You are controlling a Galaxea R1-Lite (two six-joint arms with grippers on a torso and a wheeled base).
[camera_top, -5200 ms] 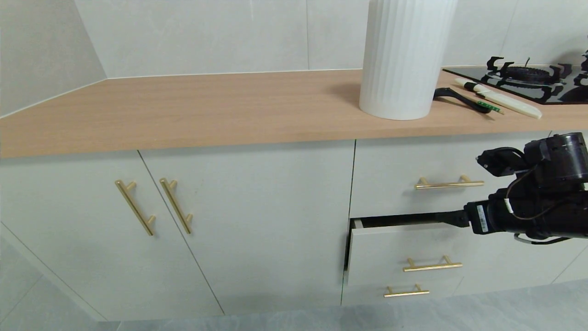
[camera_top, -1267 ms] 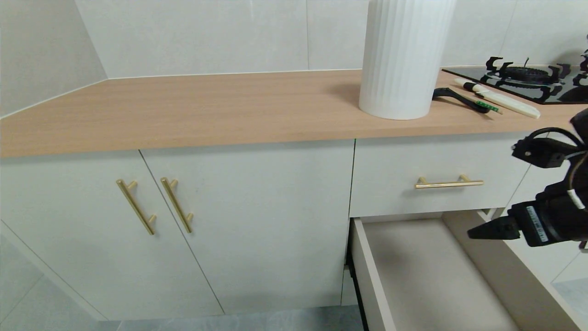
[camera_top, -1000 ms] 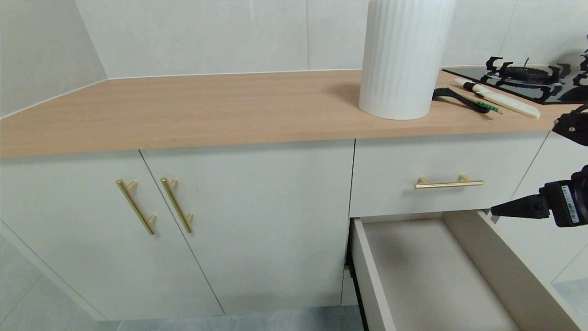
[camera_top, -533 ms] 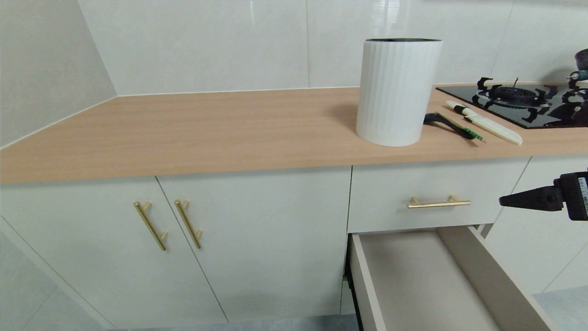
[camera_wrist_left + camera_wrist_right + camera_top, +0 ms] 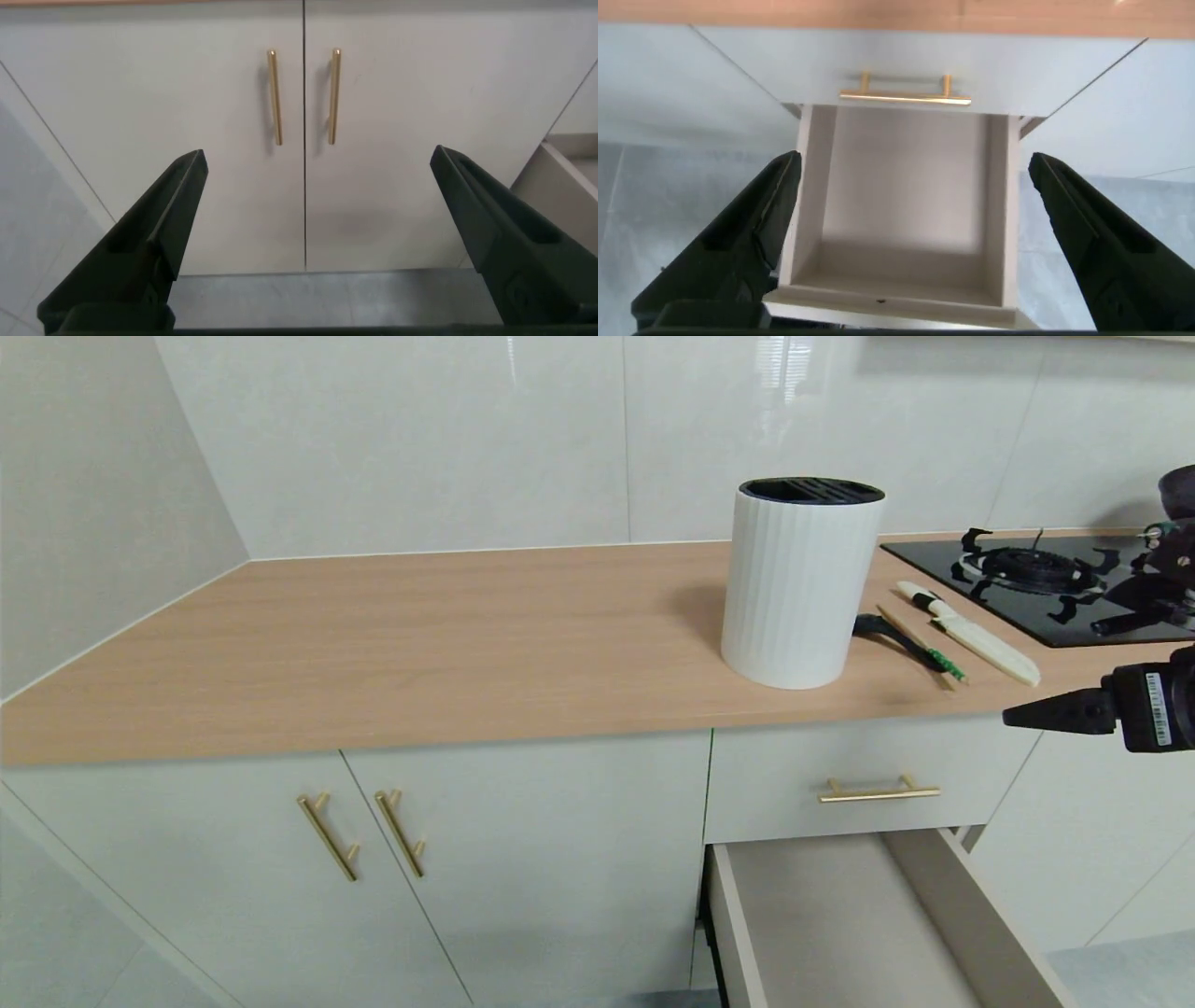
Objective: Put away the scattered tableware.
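Hovering above the pulled-out pale drawer, right hand is spread wide, gripping nothing. Left hand is also wide open and empty, facing the white cabinet doors. Tableware sits on the wooden surface: white-bladed knife, black-handled utensil and green-banded chopstick, just beside the white ribbed cylindrical holder, near the black gas hob.
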